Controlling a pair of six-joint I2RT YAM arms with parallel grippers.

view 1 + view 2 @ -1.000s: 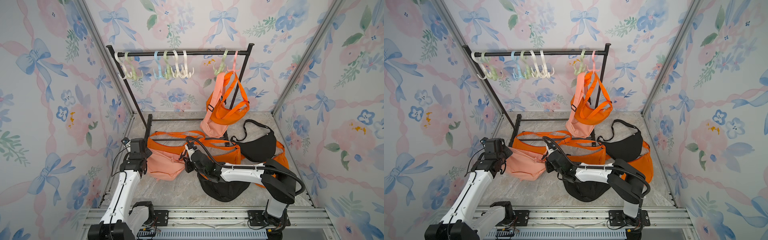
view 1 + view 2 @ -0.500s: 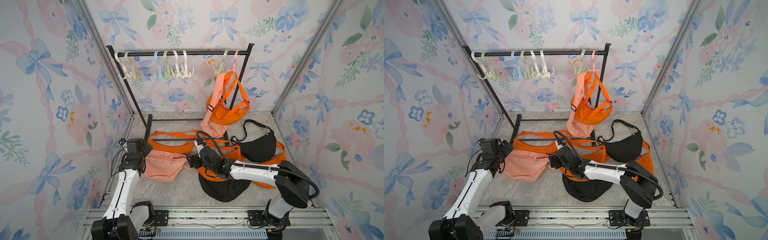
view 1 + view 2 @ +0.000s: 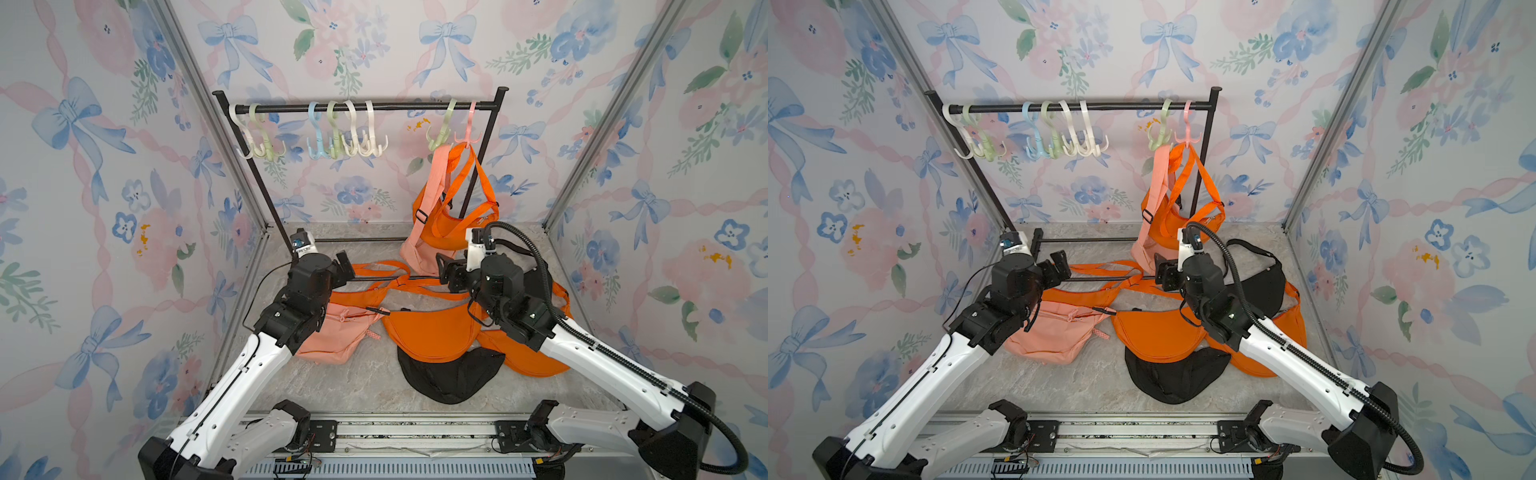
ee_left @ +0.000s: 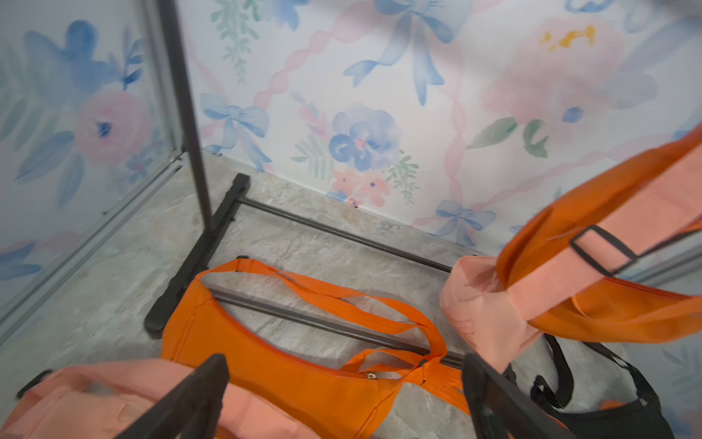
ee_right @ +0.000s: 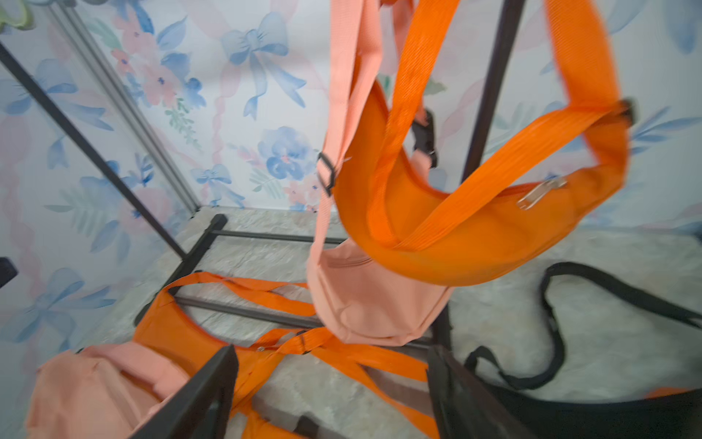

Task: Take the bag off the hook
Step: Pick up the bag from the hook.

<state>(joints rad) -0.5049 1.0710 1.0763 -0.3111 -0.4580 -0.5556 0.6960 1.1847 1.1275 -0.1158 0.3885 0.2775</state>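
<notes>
Two bags are hanging at the right end of the rail (image 3: 399, 107). An orange bag (image 3: 461, 224) is dangling by its strap (image 3: 482, 170) from the pink hook (image 3: 469, 129). A peach bag (image 3: 417, 253) is hanging beside it, apparently from the green hook (image 3: 442, 133). Its body is sagging low toward the counter (image 3: 374, 390); whether it is touching I cannot tell. The two are pressing against each other, so lifting one is likely going to drag the other. The other hooks (image 3: 332, 137) on the rail are carrying nothing. A pile (image 3: 432, 332) of orange, peach and black bags is lying on the counter below, which suggests most of the job is done.

The left gripper (image 3: 345, 266) is moving high over the pile's left part, jaws spread wide with nothing between them. The right gripper (image 3: 446, 268) is sitting just in front of the peach bag's base, jaws also parted and empty, pointing toward the hanging pair. Its wrist view is showing both straps rising overhead. It is looking like the better-placed arm for the next take, being just beside the hanging bags, while the left is hanging well apart from them. A strap is having to clear the hook's upturned tip to come free, so a climb toward the hooks looks called for.
</notes>
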